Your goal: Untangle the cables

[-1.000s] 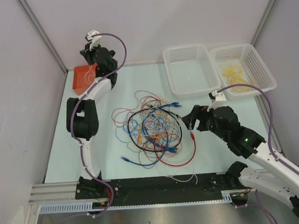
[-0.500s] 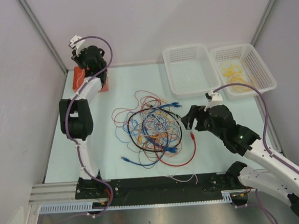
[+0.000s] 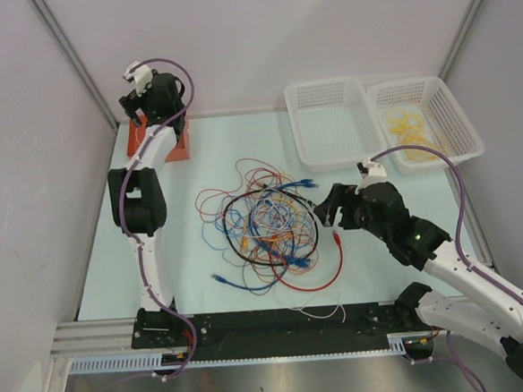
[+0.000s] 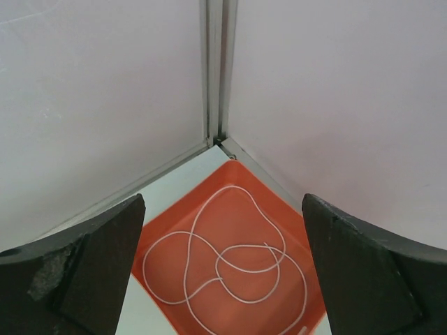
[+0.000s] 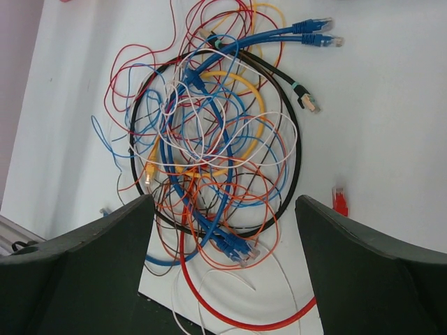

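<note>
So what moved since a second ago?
The left gripper lowered and opened over the orange tray with a white cable in it. The right gripper crept slightly closer to the cable tangle. Both sets of jaws are open; nothing was grabbed or dropped. The tangle and two white baskets stayed put.

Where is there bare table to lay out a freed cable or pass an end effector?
Bare: the far strip between the orange tray and the empty basket; the left strip between the left arm and the cable tangle; the near-right patch between the red loop and the right arm. Crowded: centre, where the right end effector hovers by the tangle's edge.
</note>
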Motion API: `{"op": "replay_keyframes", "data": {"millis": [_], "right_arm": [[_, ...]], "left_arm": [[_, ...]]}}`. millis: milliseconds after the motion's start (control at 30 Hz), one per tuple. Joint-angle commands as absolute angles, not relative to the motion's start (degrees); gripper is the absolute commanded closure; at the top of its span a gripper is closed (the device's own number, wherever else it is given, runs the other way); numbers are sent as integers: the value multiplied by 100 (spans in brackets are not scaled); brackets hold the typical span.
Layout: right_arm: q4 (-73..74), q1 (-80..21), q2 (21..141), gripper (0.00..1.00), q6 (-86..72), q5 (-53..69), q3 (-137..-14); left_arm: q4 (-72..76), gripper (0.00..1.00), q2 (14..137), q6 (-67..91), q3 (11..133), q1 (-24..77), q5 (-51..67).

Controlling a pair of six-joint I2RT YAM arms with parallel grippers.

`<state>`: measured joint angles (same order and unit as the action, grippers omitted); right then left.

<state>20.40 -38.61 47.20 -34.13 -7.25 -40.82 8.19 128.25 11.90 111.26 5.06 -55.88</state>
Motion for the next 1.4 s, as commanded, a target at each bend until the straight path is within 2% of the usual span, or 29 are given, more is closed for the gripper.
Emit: {"op": "replay_keyframes", "data": {"millis": [0, 133, 267, 367, 500, 633, 800, 1000, 1133, 1200, 1233, 1267, 1367], "right_arm": [[1758, -3841, 4711, 13, -3524, -607, -4078], [1644, -3841, 4685, 13, -3481, -449, -4078], [1784, -3858, 4650, 14, -3463, -290, -4087], [1942, -3937, 4370, 15, -3437, -333, -4087], [2162, -4052, 3991, 15, -3358, -667, -4078], [2469, -4087, 3902, 15, -3375, -852, -4078], [2593, -4289, 3990, 15, -3489, -1072, -4069], [2593, -4684, 3999, 15, -3656, -1388, -4069], [2724, -4799, 3938, 15, -3726, -1591, -4069], [2786, -4808, 3903, 15, -3727, -1600, -4069], [2795, -4816, 3885, 15, -3727, -1634, -4069], [2812, -4816, 3859, 15, -3709, -1652, -4078], [2821, -4825, 3771, 15, -3683, -1687, -4087]], "left_arm": [[326, 0, 12402, 1792, 11365, 545, -5326], [368, 1, 11542, 2092, 10549, 1027, -5291], [536, 0, 10278, 2021, 9311, 2097, -4967], [467, 0, 9152, 2301, 8089, 2748, -4475], [116, 0, 7782, 3285, 6316, 3128, -2546], [-378, 0, 7191, 4033, 5258, 3830, -2409], [-386, 0, 7478, 3648, 4851, 4772, -2092], [-167, 0, 8726, 3621, 5254, 4772, -1390], [-860, 0, 9570, 4130, 5826, 4720, -1748], [-976, 17, 9746, 4253, 5819, 4694, -1880], [-932, 29, 9730, 4297, 5749, 4685, -1890], [-819, 58, 9669, 4324, 5661, 4658, -1890], [-738, 100, 9212, 4150, 5432, 4605, -1890]]}}
